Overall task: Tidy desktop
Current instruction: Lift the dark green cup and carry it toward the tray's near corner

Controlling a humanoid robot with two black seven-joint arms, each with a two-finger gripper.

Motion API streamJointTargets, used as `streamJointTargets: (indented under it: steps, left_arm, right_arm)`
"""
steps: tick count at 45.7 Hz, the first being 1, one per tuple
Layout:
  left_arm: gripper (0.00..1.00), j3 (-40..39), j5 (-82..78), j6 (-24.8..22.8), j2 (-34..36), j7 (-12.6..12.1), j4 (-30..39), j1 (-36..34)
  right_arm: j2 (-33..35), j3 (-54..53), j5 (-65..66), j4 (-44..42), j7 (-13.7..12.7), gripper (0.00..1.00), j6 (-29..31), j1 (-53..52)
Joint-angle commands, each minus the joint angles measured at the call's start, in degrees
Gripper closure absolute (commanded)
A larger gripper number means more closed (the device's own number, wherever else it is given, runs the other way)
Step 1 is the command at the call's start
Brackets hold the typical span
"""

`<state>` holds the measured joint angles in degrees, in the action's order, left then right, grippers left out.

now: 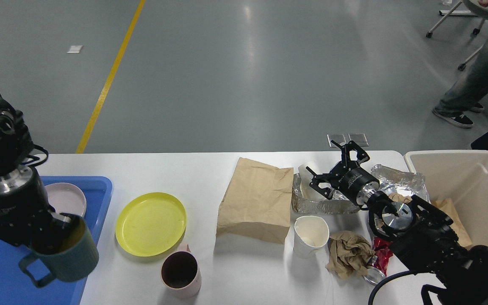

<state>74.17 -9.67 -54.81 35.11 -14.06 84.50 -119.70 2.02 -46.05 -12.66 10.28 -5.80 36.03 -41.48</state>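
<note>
Two cups (pixel 180 274), bag (pixel 257 199), crumpled paper (pixel 347 253)

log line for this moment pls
left gripper: shut on green mug, over blue tray | right gripper: open, above foil tray

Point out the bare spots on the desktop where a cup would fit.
The desktop is bare along its far edge from the blue tray to the paper bag, and between the yellow plate and that bag. Right of the bag it is crowded.
</note>
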Motion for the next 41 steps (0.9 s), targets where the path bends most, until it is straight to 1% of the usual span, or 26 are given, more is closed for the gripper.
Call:
streamJointTargets:
  steps: [1, 4, 9, 13, 18, 23, 26, 28, 33, 36, 41]
  left_arm:
    - [1.00, 6.67, 0.09, -0.19, -0.21, 3.51, -0.04, -9.66]
    - [1.00, 9.84, 0.09, -0.19, -0.39, 4.48, -0.13, -13.88]
    - [1.00, 14.50, 0.09, -0.19, -0.57, 6.33, -0.30, -18.90]
    - [1.00, 16.79, 0.00, -0.19, -0.57, 6.50, -0.48, -21.62]
    - [1.00, 19.25, -0.09, -0.19, -0.04, 6.59, -0.57, -21.89]
    - [1.00, 22.94, -0.44, -0.19, 0.40, 6.94, -0.22, -20.58]
    - [1.00, 25.57, -1.05, -0.19, 1.54, 8.26, -0.13, -19.00]
    - [1.00, 26.28, -1.75, -0.19, 3.99, 9.05, -0.13, -17.51]
    - [1.00, 25.41, -6.06, 4.17, 12.16, 9.23, -0.39, -13.46]
    - [1.00, 24.18, -7.64, 6.72, 15.95, 9.23, -0.83, -10.57]
    - [1.00, 21.90, -7.82, 11.64, 18.86, 9.32, -3.63, -3.27]
  right_arm:
    - [0.00, 0.00, 0.00, 0.00, 0.00, 0.00, 0.00, 0.00]
    - [0.00, 0.00, 0.00, 0.00, 0.00, 0.00, 0.00, 0.00]
    - [0.00, 0.00, 0.00, 0.00, 0.00, 0.00, 0.00, 0.00]
    - [0.00, 0.00, 0.00, 0.00, 0.00, 0.00, 0.00, 0.00]
    - [0.00, 0.00, -0.08, 0.00, 0.00, 0.00, 0.00, 0.00]
    - [0.00, 0.00, 0.00, 0.00, 0.00, 0.00, 0.00, 0.00]
    - [0.00, 0.00, 0.00, 0.00, 0.00, 0.00, 0.00, 0.00]
    - [0.00, 0.00, 0.00, 0.00, 0.00, 0.00, 0.00, 0.00]
    - [0.00, 0.00, 0.00, 0.00, 0.00, 0.00, 0.00, 0.00]
    - [0.00, 0.00, 0.00, 0.00, 0.00, 0.00, 0.00, 0.00]
    - [0.00, 0.00, 0.00, 0.00, 0.00, 0.00, 0.00, 0.00]
